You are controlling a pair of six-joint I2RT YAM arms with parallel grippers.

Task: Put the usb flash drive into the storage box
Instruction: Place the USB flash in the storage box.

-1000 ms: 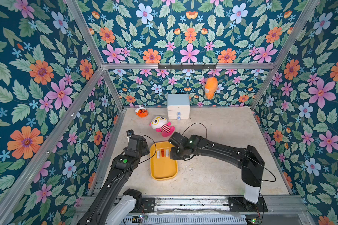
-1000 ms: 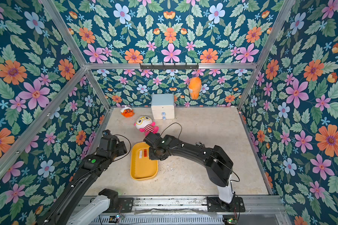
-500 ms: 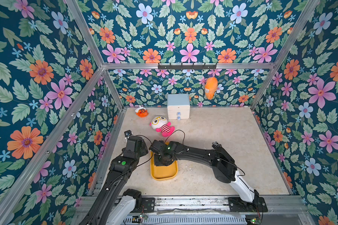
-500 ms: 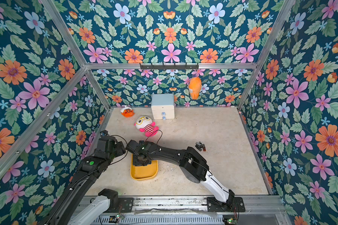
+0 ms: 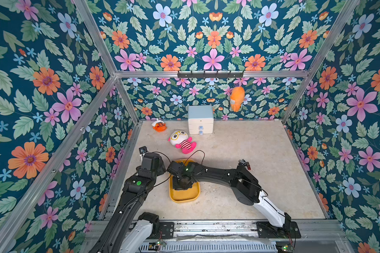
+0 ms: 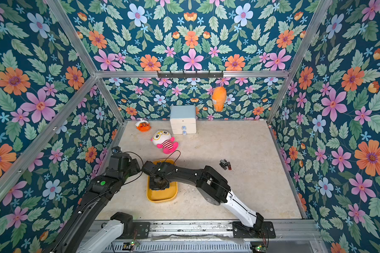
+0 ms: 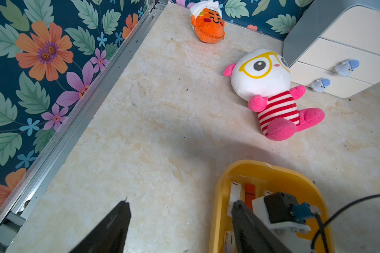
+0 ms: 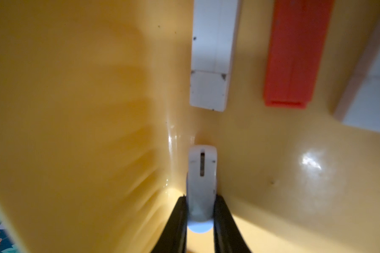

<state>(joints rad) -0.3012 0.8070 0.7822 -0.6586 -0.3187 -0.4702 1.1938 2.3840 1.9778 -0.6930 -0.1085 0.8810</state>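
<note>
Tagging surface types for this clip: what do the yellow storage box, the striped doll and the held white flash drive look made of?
The storage box: likely hard plastic, glossy; light glints off its floor. The doll: plush fabric, matte, fuzzy pile. The usb flash drive: seemingly smooth white plastic, satin, moulded slot.

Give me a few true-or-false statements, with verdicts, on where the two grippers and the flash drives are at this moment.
1. The right gripper is down inside the storage box. True.
2. The right gripper is empty. False: a white usb flash drive sits between its fingers.
3. A red flash drive lies on the floor of the storage box. True.
4. The left gripper is shut. False: it is open, over the table beside the storage box, with nothing between its fingers.
</note>
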